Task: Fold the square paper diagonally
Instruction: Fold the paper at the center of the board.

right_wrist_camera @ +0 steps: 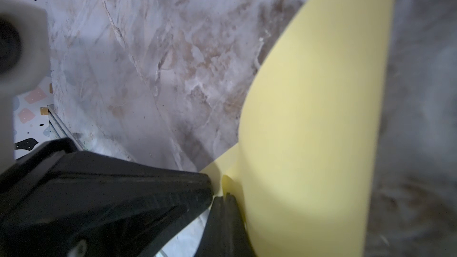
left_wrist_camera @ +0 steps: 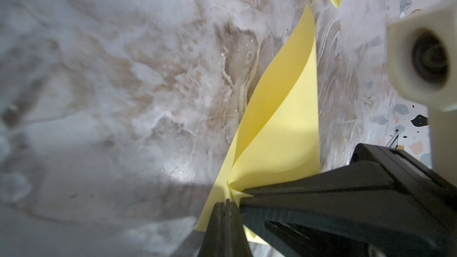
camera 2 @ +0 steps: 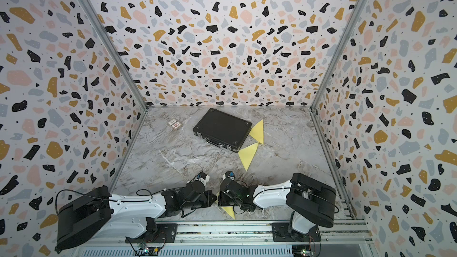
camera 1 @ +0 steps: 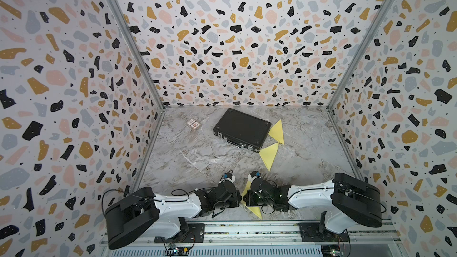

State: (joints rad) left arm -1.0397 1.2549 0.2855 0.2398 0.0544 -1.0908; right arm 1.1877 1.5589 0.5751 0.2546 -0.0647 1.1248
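The square paper (left_wrist_camera: 284, 132) is pale yellow and lies at the table's front edge between my two arms, only its corners showing in both top views (camera 1: 256, 210) (camera 2: 229, 210). It is bent over itself, two layers fanning up from one pinched point. My left gripper (left_wrist_camera: 226, 202) is shut with that point at its tips. My right gripper (right_wrist_camera: 225, 196) is shut too, with the curled paper (right_wrist_camera: 309, 119) rising from its tips. The two grippers meet tip to tip: the right one's fingers (left_wrist_camera: 321, 194) show in the left wrist view.
Two folded yellow triangles (camera 1: 270, 155) (camera 1: 277, 132) lie to the right of a black case (camera 1: 241, 129) at the back of the marble table. A small card box (camera 1: 193, 123) sits at the back left. Patterned walls enclose three sides.
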